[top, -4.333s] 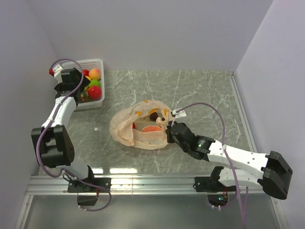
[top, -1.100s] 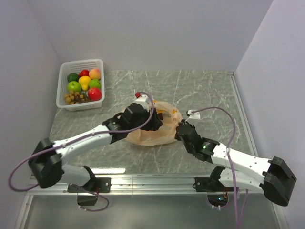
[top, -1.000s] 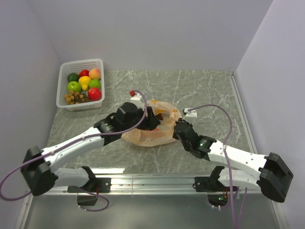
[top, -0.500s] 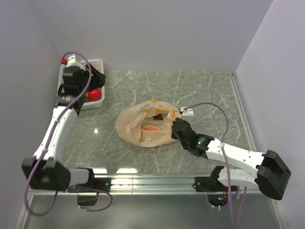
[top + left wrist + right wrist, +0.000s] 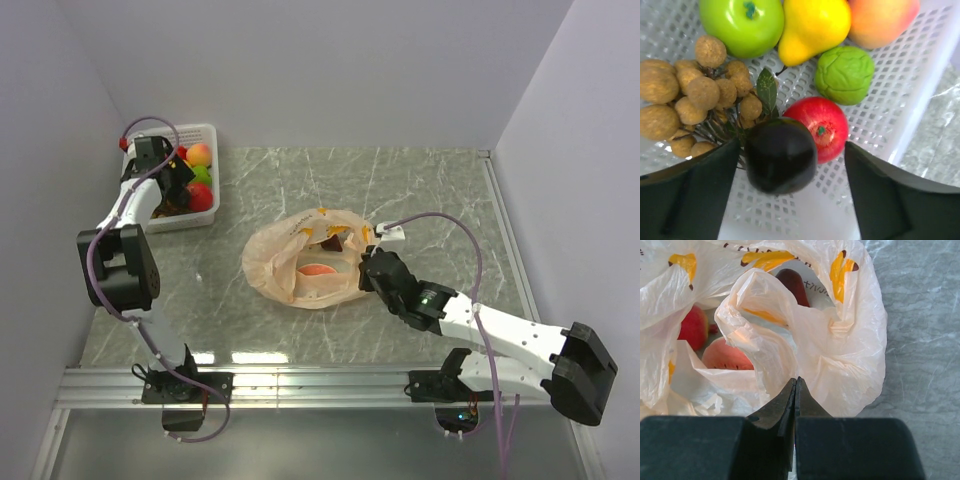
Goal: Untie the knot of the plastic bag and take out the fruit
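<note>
At the bag's near right edge, the right gripper [image 5: 795, 382] has its fingers pressed together on a fold of the bag [image 5: 840, 365], pinching the thin rim. The mouth gapes and no knot shows, so the untying looks done. Inside the bag lie a wedge [image 5: 727, 356], a red apple [image 5: 692, 327] to its left and a dark fruit [image 5: 792, 284] at the far side, all yet to come out. Far left of the bag, over the basket [image 5: 920, 95], the left gripper [image 5: 791, 150] is spread wide. The plum [image 5: 780, 157] sits between its fingers but clear of both, so it seems released.

The main risk is that single pinch. The plastic is slick and crumpled, so a small tug could slip it free and let the mouth fall shut over the fruit. With only one edge held, a fruit dragged out could snag a fold and pull the whole bag along. A low approach by the other arm could also catch the rim and flatten the opening
</note>
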`<state>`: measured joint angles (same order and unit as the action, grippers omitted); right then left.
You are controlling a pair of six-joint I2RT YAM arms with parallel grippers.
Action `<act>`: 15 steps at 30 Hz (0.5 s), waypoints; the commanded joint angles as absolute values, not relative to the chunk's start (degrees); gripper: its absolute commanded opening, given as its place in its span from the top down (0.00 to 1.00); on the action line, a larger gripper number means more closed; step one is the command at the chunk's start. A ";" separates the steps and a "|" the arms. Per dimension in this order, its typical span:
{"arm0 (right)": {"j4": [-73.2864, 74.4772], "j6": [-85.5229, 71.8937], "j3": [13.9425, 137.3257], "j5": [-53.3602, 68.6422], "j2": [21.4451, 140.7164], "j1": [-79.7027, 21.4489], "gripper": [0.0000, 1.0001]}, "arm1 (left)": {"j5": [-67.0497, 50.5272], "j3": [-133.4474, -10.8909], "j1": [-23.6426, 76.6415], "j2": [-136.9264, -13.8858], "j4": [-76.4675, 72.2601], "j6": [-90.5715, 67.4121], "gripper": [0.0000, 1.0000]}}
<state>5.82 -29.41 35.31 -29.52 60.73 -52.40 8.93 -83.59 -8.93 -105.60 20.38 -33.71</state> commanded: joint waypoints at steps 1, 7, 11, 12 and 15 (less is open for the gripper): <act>6.06 -28.48 37.53 -29.00 58.80 -53.00 1.00 | 12.04 -85.26 -8.44 -98.89 18.64 -31.91 0.09; 6.76 -26.72 35.95 -30.58 58.10 -53.00 1.00 | 9.77 -80.08 -8.18 -90.80 21.52 -32.34 0.03; 6.95 -26.19 34.90 -32.08 55.99 -52.91 1.00 | 4.22 -73.32 -3.62 -81.67 21.27 -32.96 0.05; 6.60 -26.54 34.54 -32.43 55.55 -52.91 1.00 | 4.13 -70.43 -0.47 -77.65 21.27 -32.96 0.06; 6.06 -26.89 33.93 -33.05 54.41 -53.00 1.00 | 4.66 -64.72 10.06 -69.82 21.10 -34.10 0.07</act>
